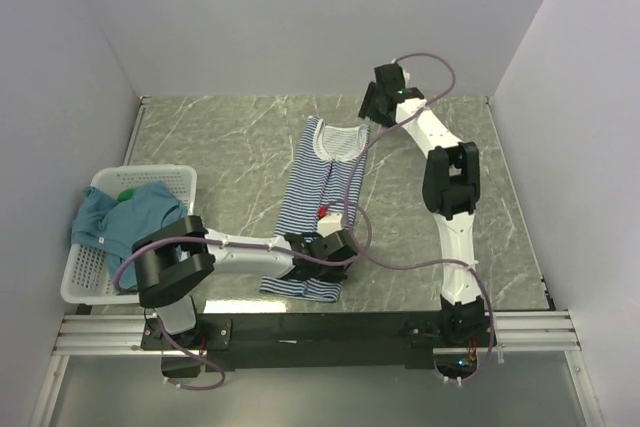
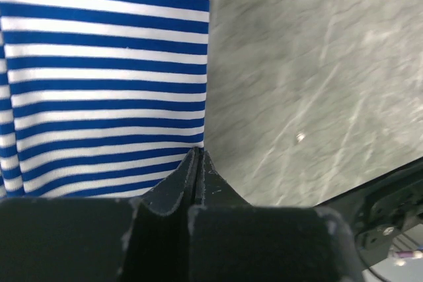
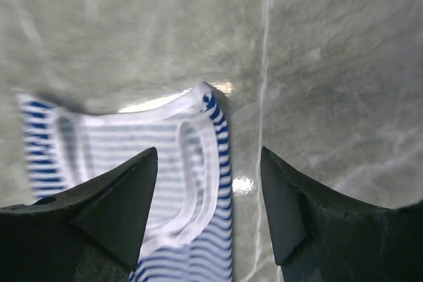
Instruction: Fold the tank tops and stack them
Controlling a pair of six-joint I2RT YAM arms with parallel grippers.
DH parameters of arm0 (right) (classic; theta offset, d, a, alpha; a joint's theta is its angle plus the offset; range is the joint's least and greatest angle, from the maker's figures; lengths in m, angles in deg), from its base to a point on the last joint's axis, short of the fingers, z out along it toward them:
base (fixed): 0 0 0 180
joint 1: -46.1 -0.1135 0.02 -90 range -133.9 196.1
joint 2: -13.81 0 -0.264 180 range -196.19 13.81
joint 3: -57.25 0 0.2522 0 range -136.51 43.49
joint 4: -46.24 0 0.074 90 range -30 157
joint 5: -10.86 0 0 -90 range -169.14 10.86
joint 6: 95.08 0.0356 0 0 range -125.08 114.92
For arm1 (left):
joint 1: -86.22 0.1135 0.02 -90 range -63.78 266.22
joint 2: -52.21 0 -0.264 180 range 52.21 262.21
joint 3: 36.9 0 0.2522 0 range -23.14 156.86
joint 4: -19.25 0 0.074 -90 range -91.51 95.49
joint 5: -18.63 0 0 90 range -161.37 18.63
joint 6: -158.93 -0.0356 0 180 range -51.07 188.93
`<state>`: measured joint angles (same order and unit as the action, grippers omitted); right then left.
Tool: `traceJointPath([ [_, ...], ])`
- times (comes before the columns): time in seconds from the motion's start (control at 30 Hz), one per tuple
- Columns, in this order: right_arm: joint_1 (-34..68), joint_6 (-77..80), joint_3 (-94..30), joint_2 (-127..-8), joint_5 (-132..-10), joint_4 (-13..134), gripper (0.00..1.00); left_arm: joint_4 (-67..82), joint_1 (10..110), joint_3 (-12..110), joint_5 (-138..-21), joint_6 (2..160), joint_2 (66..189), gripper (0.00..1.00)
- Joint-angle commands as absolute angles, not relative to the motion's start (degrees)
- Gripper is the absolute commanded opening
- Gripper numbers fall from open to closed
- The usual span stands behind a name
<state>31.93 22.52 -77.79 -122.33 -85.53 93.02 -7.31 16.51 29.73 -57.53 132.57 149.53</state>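
The navy-and-white striped tank top lies as a long narrow strip down the middle of the table, straps at the far end. My left gripper sits at its near right edge, jaws pressed together on the fabric edge, with the tips low at the table. My right gripper hovers open over the far right strap, one finger on each side of it, touching nothing. The teal-blue top hangs crumpled over the basket, and a bit of the bright green top shows behind it.
A white mesh basket stands at the left near edge of the marble table. White walls close in the left, back and right sides. Purple cables loop off both arms over the table's middle.
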Motion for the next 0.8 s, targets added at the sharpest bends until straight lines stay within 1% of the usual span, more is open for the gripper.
traceJointPath([
  [0.0, 32.83, 22.87, -75.97, -110.31, -86.34, 87.08, 0.7, -4.1, 17.31, 32.14, -59.95, 130.28, 151.88, 0.01],
  [0.13, 34.32, 25.24, -73.24, -104.25, -86.26, 88.03, 0.7, -4.27, 18.63, 35.13, -60.12, 129.05, 154.16, 0.01],
  [0.17, 34.58, 26.2, -67.58, -98.31, -86.95, 87.61, 0.7, -4.18, 20.2, 38.09, -60.73, 127.83, 156.52, 0.01],
  [0.2, 34.59, 26.21, -67.52, -98.25, -86.96, 87.6, 0.7, -4.27, 20.21, 38.12, -61.0, 127.82, 156.54, 0.01],
  [0.23, 34.67, 26.47, -63.17, -96.6, -86.87, 86.3, 0.7, -4.36, 20.65, 39.95, -61.44, 127.56, 158.11, 0.0],
  [0.37, 34.67, 27.18, -53.13, -88.86, -86.43, 85.84, 0.7, -3.66, 22.93, 43.66, -62.76, 126.24, 160.76, 0.01],
  [0.4, 34.67, 27.44, -50.15, -85.28, -85.39, 85.23, 0.7, -2.61, 23.02, 43.84, -63.11, 126.06, 160.76, 0.01],
  [0.43, 34.59, 28.05, -43.33, -82.98, -84.94, 83.31, 0.7, -1.29, 23.2, 44.45, -64.07, 125.89, 160.59, 0.01],
  [0.47, 34.59, 28.58, -39.43, -80.7, -84.42, 81.73, 0.7, -1.11, 23.38, 44.8, -64.17, 125.71, 160.32, 0.0],
  [0.5, 34.59, 28.76, -35.39, -75.8, -83.72, 79.89, 0.69, -0.76, 23.38, 45.15, -64.08, 125.53, 159.89, 0.01],
  [0.53, 34.59, 29.63, -28.13, -73.41, -82.84, 77.34, 0.69, -0.4, 23.29, 45.33, -63.99, 125.18, 158.49, 0.03],
  [0.57, 34.59, 29.81, -24.58, -71.12, -82.22, 76.1, 0.7, -0.14, 23.38, 45.07, -63.64, 125.27, 157.43, 0.06],
  [0.6, 34.59, 29.99, -21.41, -66.92, -81.87, 75.3, 0.7, -0.31, 23.38, 44.63, -63.03, 125.44, 156.38, 0.11],
  [0.63, 34.5, 30.86, -15.37, -64.53, -81.08, 74.17, 0.69, -0.49, 23.29, 43.41, -62.33, 125.88, 153.75, 0.13],
  [0.67, 34.41, 30.96, -11.83, -59.81, -79.51, 72.59, 0.69, 0.12, 23.29, 42.35, -61.71, 126.14, 152.08, 0.15],
  [0.7, 33.8, 31.13, -8.75, -57.5, -79.23, 71.35, 0.69, 0.39, 23.38, 41.12, -61.27, 126.5, 150.49, 0.18],
  [0.73, 33.19, 32.09, -3.85, -55.21, -79.31, 70.73, 0.69, 0.3, 23.38, 38.85, -60.83, 127.28, 147.26, 0.2],
  [0.77, 32.22, 32.28, -1.54, -53.1, -78.1, 70.38, 0.69, 0.13, 23.38, 37.7, -59.61, 127.55, 145.57, 0.22],
])
